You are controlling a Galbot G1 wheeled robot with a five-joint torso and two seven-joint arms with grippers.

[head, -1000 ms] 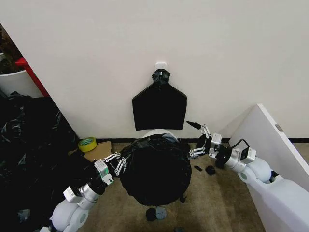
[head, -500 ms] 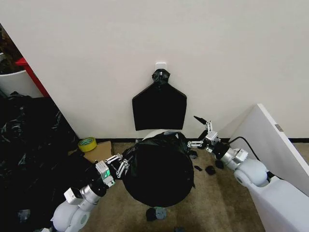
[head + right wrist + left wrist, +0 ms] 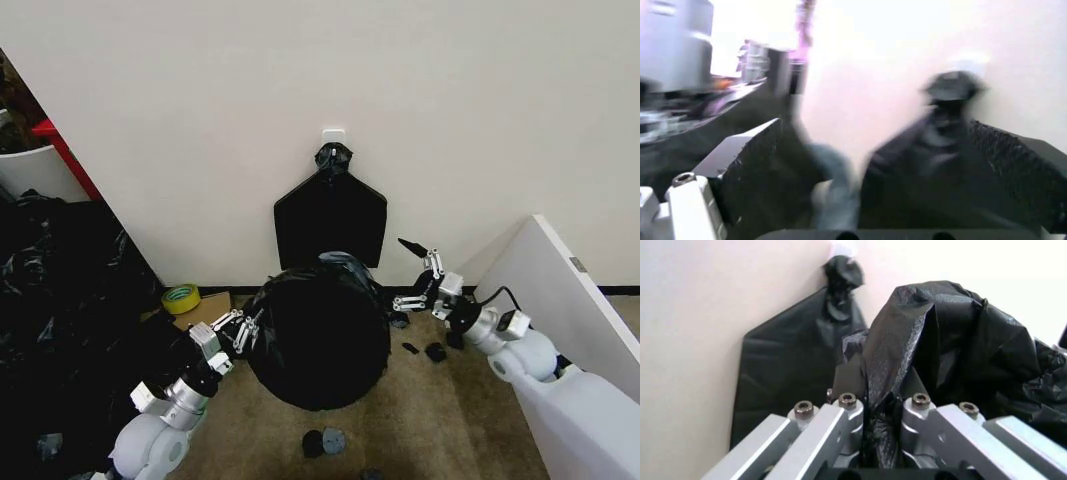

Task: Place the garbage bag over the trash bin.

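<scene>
Garbage bag [image 3: 320, 335] sits at the lower centre of my head view, a glossy black dome spread wide, low against the wall. I cannot see the trash bin under it, so I cannot tell how far the plastic reaches down.

My left gripper [image 3: 243, 330] is at the bag's left edge, in the lower left of the frame. On the left wrist view its fingers [image 3: 847, 412] are clamped on a bunched fold of the garbage bag [image 3: 927, 350], the black film squeezed between the two metal jaws and rising in a crumpled peak beyond them.

My right gripper [image 3: 415, 275] is at the bag's upper right edge, right of centre, with its jaws spread wide: one black-tipped finger points up and left, the other lies almost level, just beside the plastic. I cannot tell whether that lower tip touches the bag. The right wrist view is too smeared to add anything.

Above the bag, a flat black bundle [image 3: 330, 220] with a knotted top hangs from a white hook on the wall. A yellow-green tape roll [image 3: 180, 297] lies on the floor at the left, and small black scraps [image 3: 323, 441] lie on the carpet below the bag. A white board [image 3: 560, 300] leans at the right.
</scene>
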